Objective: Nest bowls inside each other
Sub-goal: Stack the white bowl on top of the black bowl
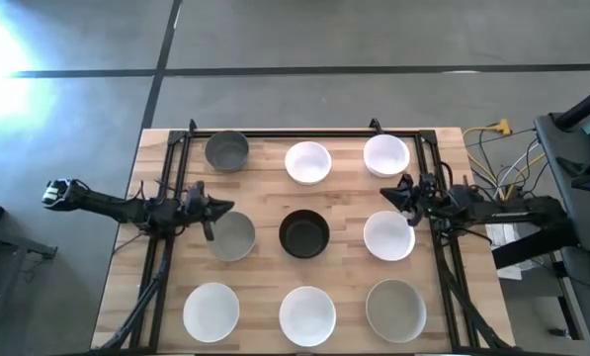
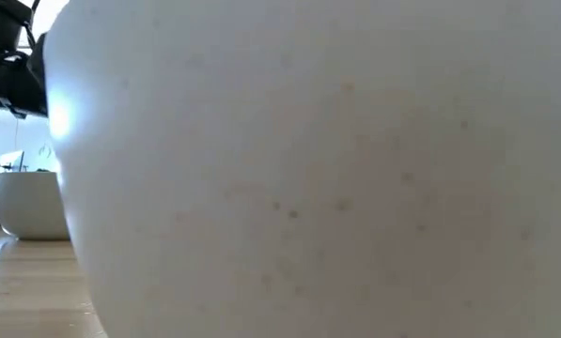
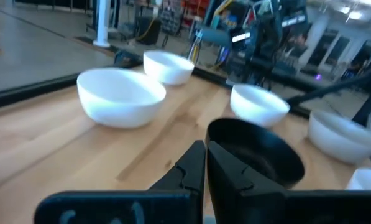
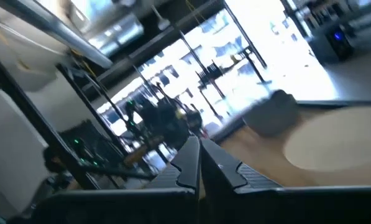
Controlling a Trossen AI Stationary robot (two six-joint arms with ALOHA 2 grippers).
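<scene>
Nine bowls stand upright on their bases in three rows on the wooden table (image 1: 265,193). The far row is grey (image 1: 227,150), white (image 1: 307,162), white (image 1: 385,155). The middle row is grey (image 1: 233,235), black (image 1: 303,233), white (image 1: 388,235). The near row is white (image 1: 211,311), white (image 1: 306,315), grey (image 1: 395,310). My left gripper (image 1: 210,210) is shut and empty at the table's left, beside the middle grey bowl's rim. It faces the black bowl (image 3: 253,149). My right gripper (image 1: 401,190) is shut and empty at the table's right, between the two white bowls there.
A black metal frame (image 1: 304,133) runs along the table's far edge and down both sides by the arm bases. In the low view one white bowl (image 2: 336,178) fills nearly the whole picture. Cables and equipment (image 1: 502,148) lie off the table's right edge.
</scene>
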